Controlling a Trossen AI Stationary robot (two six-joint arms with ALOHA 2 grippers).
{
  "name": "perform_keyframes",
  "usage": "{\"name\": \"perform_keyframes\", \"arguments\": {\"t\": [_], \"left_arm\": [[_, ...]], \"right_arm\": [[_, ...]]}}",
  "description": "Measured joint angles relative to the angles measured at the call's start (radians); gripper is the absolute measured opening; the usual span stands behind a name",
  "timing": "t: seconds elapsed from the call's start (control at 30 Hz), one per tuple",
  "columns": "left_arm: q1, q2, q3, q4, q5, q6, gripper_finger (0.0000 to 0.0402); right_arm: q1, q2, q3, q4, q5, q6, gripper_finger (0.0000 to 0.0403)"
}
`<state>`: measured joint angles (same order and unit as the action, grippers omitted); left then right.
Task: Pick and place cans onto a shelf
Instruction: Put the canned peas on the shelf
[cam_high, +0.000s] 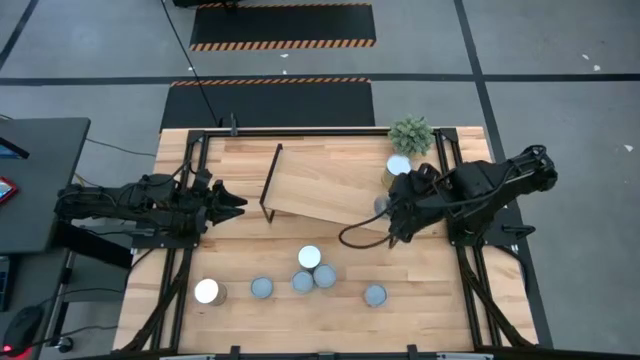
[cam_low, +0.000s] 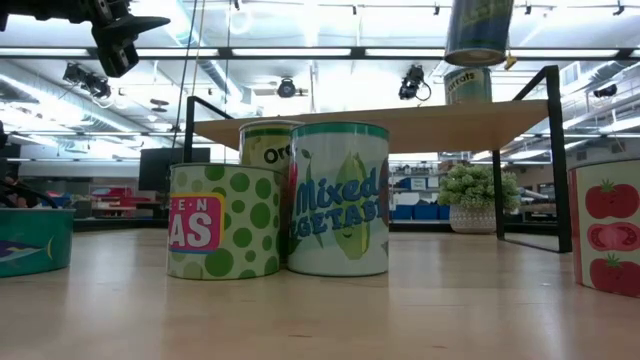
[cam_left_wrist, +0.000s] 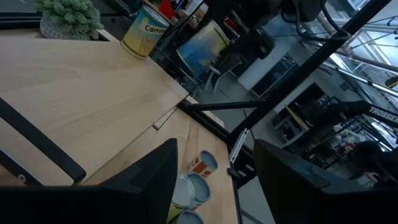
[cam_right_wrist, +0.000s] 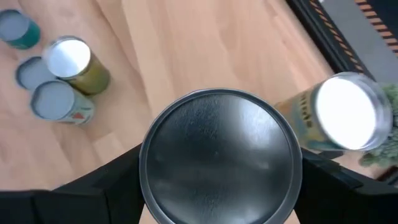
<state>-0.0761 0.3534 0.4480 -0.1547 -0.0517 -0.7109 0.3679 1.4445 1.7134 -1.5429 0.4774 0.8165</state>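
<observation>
Over the right end of the shelf (cam_high: 325, 190), the right tool (cam_high: 386, 210) is seen clamped on a can (cam_right_wrist: 221, 155), whose dark silvery round top fills the middle of the right wrist view between the two dark fingers (cam_right_wrist: 93, 180). From the low view the held can (cam_low: 478, 30) is shown raised clear above the shelf board (cam_low: 400, 125), with a second can (cam_low: 468, 85) standing on the board just below it. That standing can, white-topped and yellow-labelled (cam_high: 398, 166), is placed at the board's far right corner, just beside a small potted plant (cam_high: 411, 134) on the desk (cam_high: 450, 310). The shelf is set at a slant across the far half of the desk, resting on thin black legs (cam_low: 553, 150). Nearer the front edge, six more cans are left on the desk: a white-topped one (cam_high: 309, 257) touching two grey-blue ones (cam_high: 303, 282) (cam_high: 325, 276) in a tight cluster, a lone grey-blue can (cam_high: 375, 295) to their right, another (cam_high: 261, 288) to their left, and a bright white-topped can (cam_high: 207, 291) farthest left. Two of the cluster are read in the low view as a spotted green can (cam_low: 224, 220) and a mixed vegetables can (cam_low: 338, 198). The left tool (cam_high: 232, 201) is held high off the left end of the shelf, its fingers (cam_left_wrist: 149, 180) apart and holding nothing.
</observation>
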Motion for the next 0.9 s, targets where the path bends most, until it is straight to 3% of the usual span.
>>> {"name": "perform_keyframes", "arguments": {"t": [0.43, 0.67, 0.9], "left_arm": [[0.000, 0.000, 0.000, 0.000, 0.000, 0.000, 0.0217], [0.000, 0.000, 0.000, 0.000, 0.000, -0.011, 0.0217], [0.000, 0.000, 0.000, 0.001, 0.000, -0.010, 0.0217]], "right_arm": [[-0.113, -0.095, -0.250, 0.147, -0.159, -0.102, 0.0319], [-0.142, -0.094, -0.305, 0.197, -0.174, -0.132, 0.0321], [-0.150, -0.092, -0.312, 0.184, -0.165, -0.138, 0.0370]]}}
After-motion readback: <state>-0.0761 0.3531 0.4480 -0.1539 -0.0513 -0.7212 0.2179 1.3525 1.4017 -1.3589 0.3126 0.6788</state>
